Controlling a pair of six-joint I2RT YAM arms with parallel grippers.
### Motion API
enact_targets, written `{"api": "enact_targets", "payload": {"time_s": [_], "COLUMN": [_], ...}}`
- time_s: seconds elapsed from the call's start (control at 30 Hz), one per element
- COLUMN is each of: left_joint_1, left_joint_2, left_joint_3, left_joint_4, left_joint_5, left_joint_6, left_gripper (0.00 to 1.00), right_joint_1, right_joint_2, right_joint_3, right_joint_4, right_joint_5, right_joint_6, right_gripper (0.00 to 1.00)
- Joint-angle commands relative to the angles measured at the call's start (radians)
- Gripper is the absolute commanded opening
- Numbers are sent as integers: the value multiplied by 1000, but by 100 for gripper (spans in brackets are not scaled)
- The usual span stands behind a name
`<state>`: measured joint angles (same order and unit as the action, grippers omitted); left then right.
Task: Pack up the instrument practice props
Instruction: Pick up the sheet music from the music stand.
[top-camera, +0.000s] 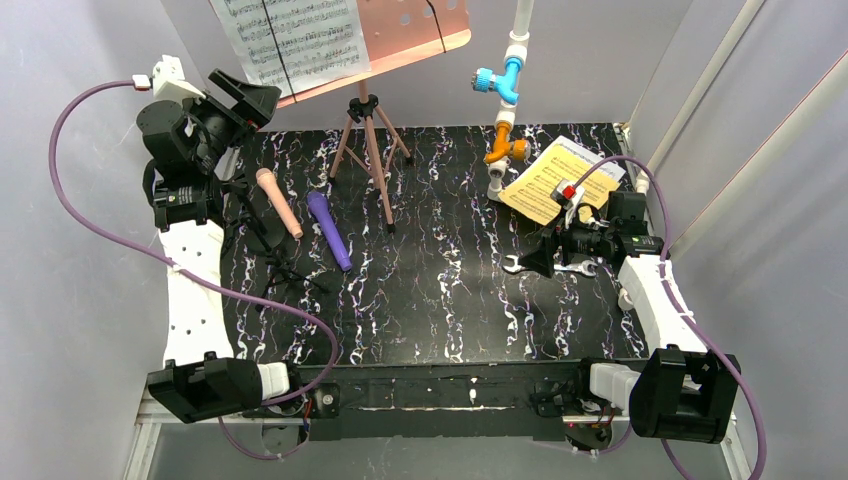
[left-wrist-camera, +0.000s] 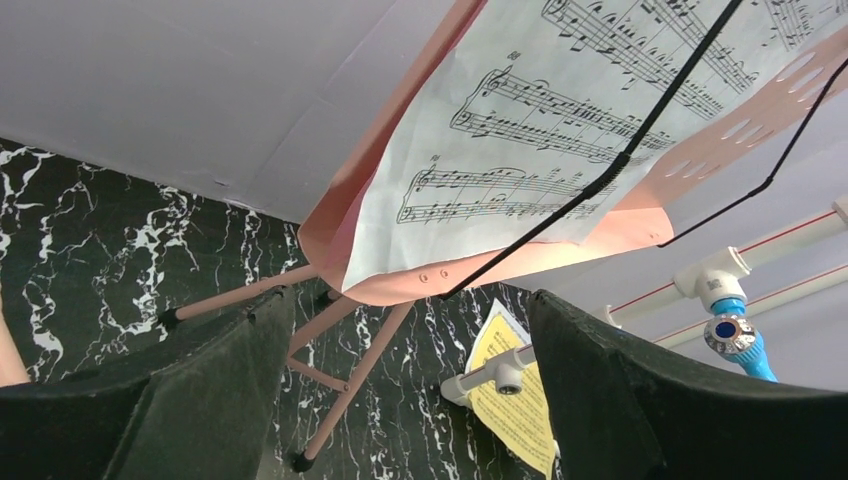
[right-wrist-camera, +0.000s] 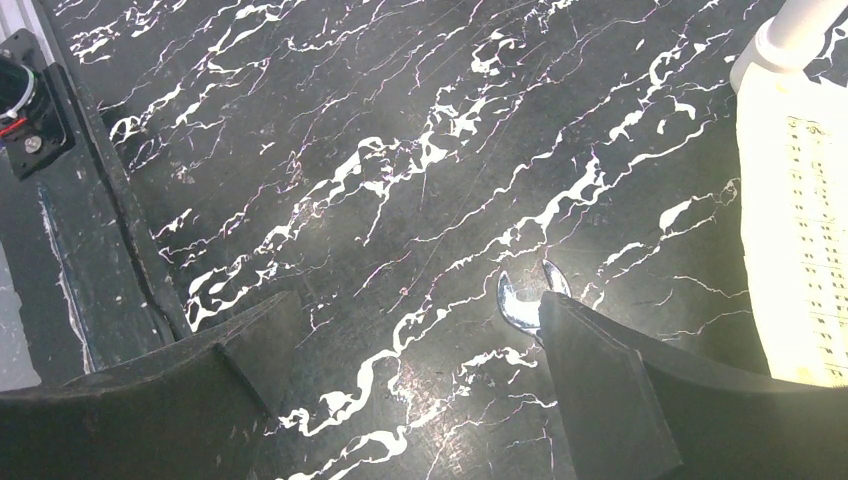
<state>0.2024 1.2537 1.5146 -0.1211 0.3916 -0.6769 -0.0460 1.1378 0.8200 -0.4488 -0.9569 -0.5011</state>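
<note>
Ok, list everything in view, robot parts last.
music rest: one, salmon pink, on tripod legs, back centre
white music sheet: one, on the rest, under black cords
yellow music sheet: one, flat, back right, beside the pipe
peach microphone: one, lying left of centre
purple microphone: one, lying right of the peach one
mic holder: black, count unclear, by the left arm
pipe: one, white with blue and orange valves, back right
wrench: one, silver, by the right fingers
table: one, black with white veins
left fingers: open, raised near the rest
right fingers: open, low over the table
</note>
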Motion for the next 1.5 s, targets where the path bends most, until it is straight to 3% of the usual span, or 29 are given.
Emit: {"api": "enact_targets", "payload": {"time_s": [0.0,0.33,0.63,0.8,0.97,1.27,1.47], "left_joint_1": [9,15,24,32,34,34,35], "left_joint_2": [-10,2,21,2,2,32,46], "left_joint_3": [-10,-36,-31,-51,-58,-46,-42], "left_joint_4": [90,156,184,128,129,186,195], "left_joint_5": [55,88,116,38,38,113,121], "left_joint_6": [-26,-77,-115,-93,-87,-114,-121], "left_gripper": [83,72,57,63,64,50,49], "right_joint_1": [-5,-6,-6,-6,-5,-6,-6], "right_joint_2": [0,2,0,-1,0,0,1], "right_joint_3": [5,4,4,4,4,2,2], "right_joint_4": [-11,-11,-13,-13,-13,-11,-11], "right_joint_5": [-25,-22,-19,-17,-19,-14,-13], "right_joint_6": [-16,-17,-19,-19,-19,-20,-20], "right_gripper": [98,98,98,98,98,98,98]}}
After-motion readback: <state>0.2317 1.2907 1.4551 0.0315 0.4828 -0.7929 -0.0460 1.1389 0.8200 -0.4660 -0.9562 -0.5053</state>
